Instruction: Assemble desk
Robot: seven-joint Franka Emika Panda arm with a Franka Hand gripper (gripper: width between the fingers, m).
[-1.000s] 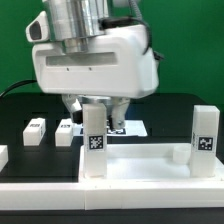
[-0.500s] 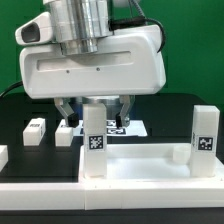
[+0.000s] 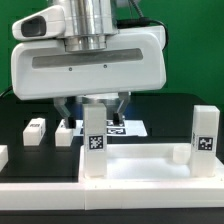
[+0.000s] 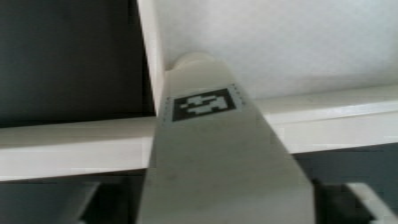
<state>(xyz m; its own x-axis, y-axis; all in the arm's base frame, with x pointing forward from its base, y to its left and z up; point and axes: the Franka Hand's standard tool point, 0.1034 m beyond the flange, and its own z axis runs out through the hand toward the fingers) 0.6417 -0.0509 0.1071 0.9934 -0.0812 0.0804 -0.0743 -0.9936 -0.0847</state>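
Seating a desk leg
The claw (image 3: 94, 114) hangs spread astride the upright leg (image 3: 95, 140) at a corner of the tabletop (image 3: 145, 175); next it likely must close squarely and twist.

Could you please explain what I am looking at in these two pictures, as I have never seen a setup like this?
The big white block is the end effector of a robot arm. Its two fingers hang open and hold nothing. One picture comes from a camera off the arm, the other from a camera on the wrist that looks down between the fingers. On the black table lies a white desk tabletop. Two legs stand upright at its corners: the near leg between the fingers, which the wrist view shows from above, and the far leg. Behind them lie one loose leg, a second loose leg and the marker board.
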